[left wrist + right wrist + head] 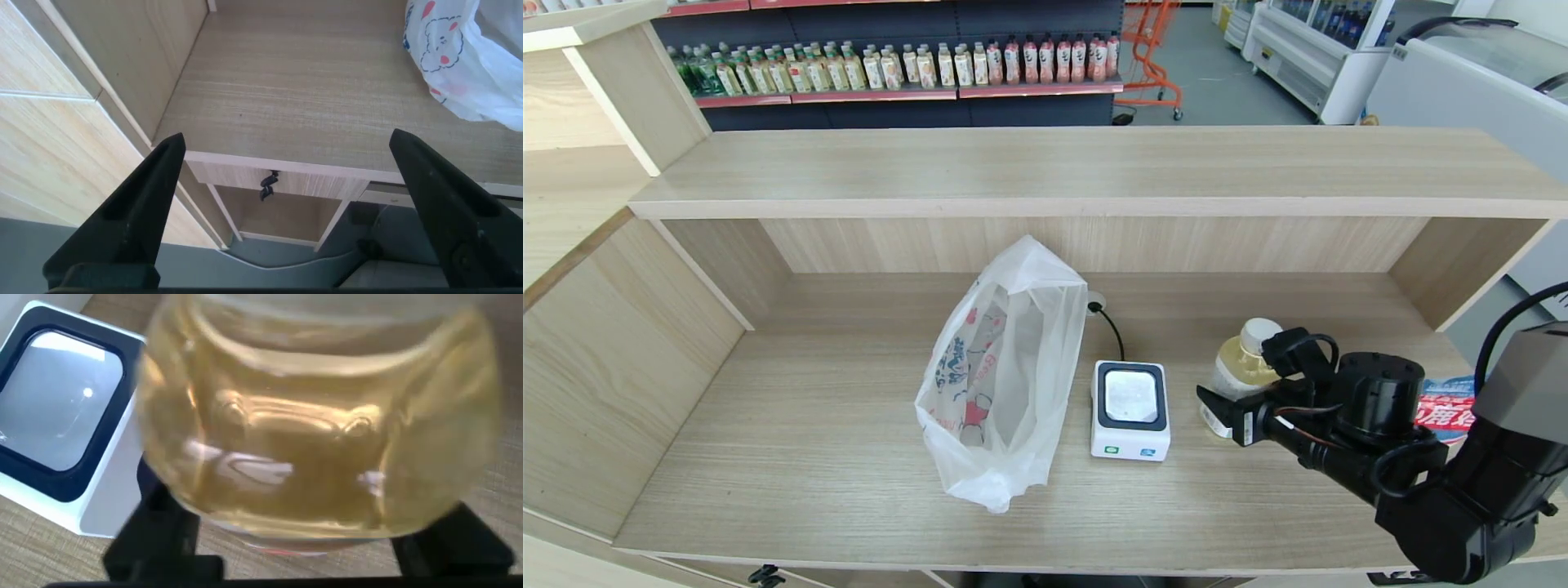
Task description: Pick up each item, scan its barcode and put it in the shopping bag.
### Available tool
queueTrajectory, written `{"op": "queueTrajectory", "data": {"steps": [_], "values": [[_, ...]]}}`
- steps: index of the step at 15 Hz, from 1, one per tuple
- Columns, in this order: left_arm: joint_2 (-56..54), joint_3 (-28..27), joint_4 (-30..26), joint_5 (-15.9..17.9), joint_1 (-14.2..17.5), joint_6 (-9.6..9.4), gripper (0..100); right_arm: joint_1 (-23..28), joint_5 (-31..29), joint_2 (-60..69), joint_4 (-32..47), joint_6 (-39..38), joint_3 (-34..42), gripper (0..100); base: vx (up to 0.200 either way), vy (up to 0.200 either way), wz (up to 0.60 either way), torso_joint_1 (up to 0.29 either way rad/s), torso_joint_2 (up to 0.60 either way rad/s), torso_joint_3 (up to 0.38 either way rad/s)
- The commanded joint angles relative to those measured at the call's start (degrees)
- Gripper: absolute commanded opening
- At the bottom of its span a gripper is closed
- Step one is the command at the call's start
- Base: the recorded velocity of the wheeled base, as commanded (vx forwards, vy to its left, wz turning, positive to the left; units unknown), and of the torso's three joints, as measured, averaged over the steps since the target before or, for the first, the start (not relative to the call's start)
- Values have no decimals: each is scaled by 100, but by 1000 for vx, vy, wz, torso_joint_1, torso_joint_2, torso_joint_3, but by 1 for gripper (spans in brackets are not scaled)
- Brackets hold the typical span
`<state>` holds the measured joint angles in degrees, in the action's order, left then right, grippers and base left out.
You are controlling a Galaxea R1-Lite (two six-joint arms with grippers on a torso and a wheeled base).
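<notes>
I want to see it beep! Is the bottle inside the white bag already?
No, the bottle is on the counter beside the scanner, outside the white bag.

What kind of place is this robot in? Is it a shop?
Most likely a shop, at the checkout counter. Shelves of drinks line the back, a barcode scanner sits on the counter beside a plastic shopping bag, and the right gripper is closing around a bottle near it.

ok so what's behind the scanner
A black cable runs from behind the scanner back to a round port in the counter, beside the shopping bag. Where the cable joins the scanner is hidden by the scanner's body.
</notes>
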<state>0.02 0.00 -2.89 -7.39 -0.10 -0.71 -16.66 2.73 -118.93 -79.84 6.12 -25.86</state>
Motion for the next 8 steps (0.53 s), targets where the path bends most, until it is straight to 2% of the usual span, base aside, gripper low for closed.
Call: {"op": "queueTrajectory", "data": {"steps": [1, 8], "values": [[-2, 0, -1, -8, 1, 0, 100, -3, 8, -104, -6, 30, -69, 0, 0, 0, 0, 0, 0, 0], [-2, 0, -1, -8, 1, 0, 100, 5, 17, -25, -6, 311, -262, 0, 0, 0, 0, 0, 0, 0]]}}
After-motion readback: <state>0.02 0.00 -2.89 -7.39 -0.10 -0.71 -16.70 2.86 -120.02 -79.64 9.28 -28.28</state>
